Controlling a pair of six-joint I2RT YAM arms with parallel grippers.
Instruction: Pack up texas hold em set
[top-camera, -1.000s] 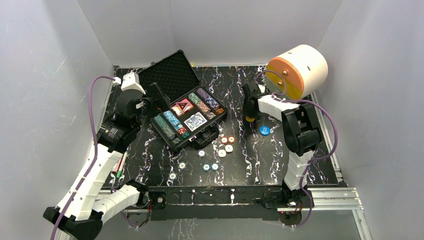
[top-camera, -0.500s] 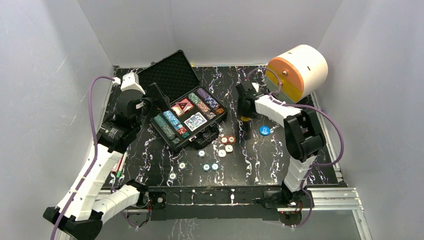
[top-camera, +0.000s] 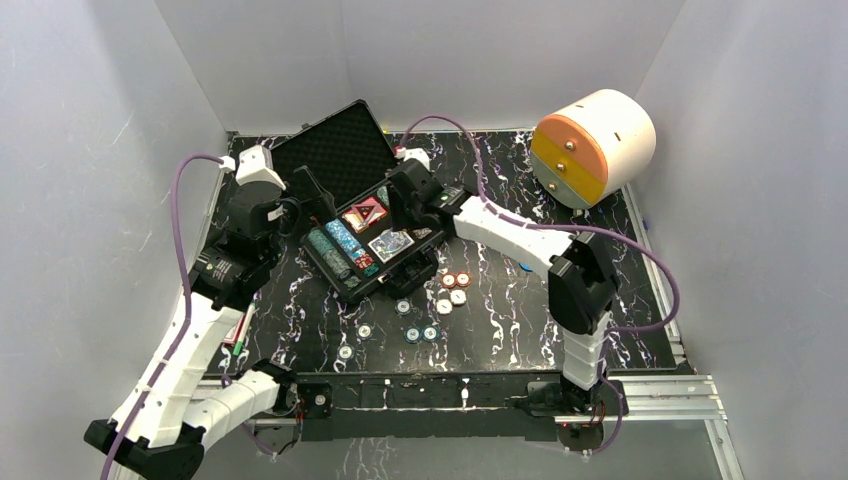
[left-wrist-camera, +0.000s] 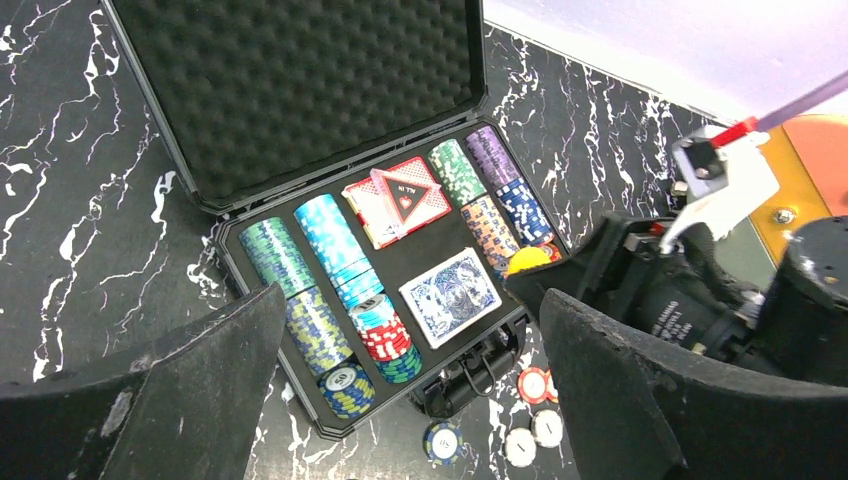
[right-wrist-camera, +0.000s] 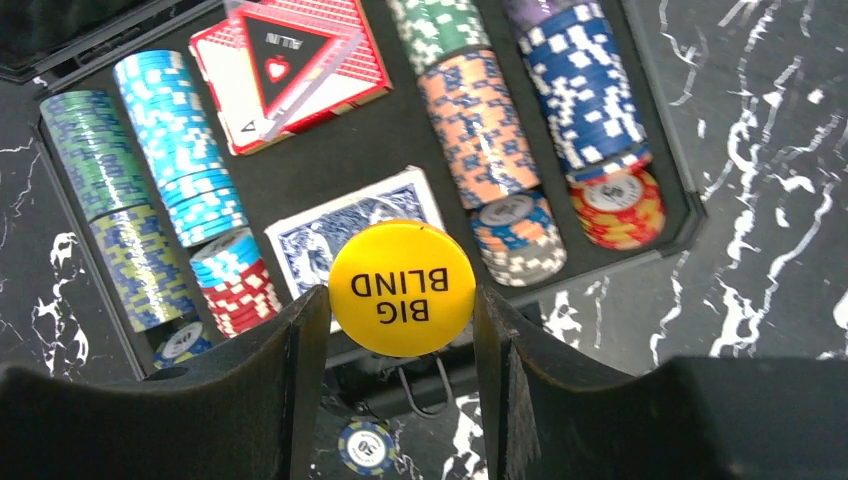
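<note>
Right hand (right-wrist-camera: 400, 305) pinches the yellow BIG BLIND button (right-wrist-camera: 402, 288) edge-on between both fingers, lettering upside down in the right wrist view. It is held in the air over the front part of the open black case (top-camera: 335, 148), just above the blue-backed card deck (left-wrist-camera: 450, 295). Left hand (left-wrist-camera: 410, 340) has its jaws spread wide with nothing between them, and hangs over the case's left side, facing the tray. The case sits at the back-left of the marble-pattern worktop (top-camera: 510, 330), with its foam lid propped open toward the back wall. The tray holds rows of poker chips (left-wrist-camera: 335, 255) on edge: green, light blue, red-white, orange, dark blue and purple. The red card deck (left-wrist-camera: 397, 200) with an ALL IN triangle on it sits in the middle back slot, and the blue-backed deck lies in front of it. Loose chips (top-camera: 445, 295) are scattered on the worktop just in front of the case, some red, some white, some teal. A sliver of the blue button (top-camera: 524, 266) shows under the right arm, on the worktop right of the case. White cylinder with orange-yellow drawers (top-camera: 593, 145) is at the back-right corner, well apart from the case.
</note>
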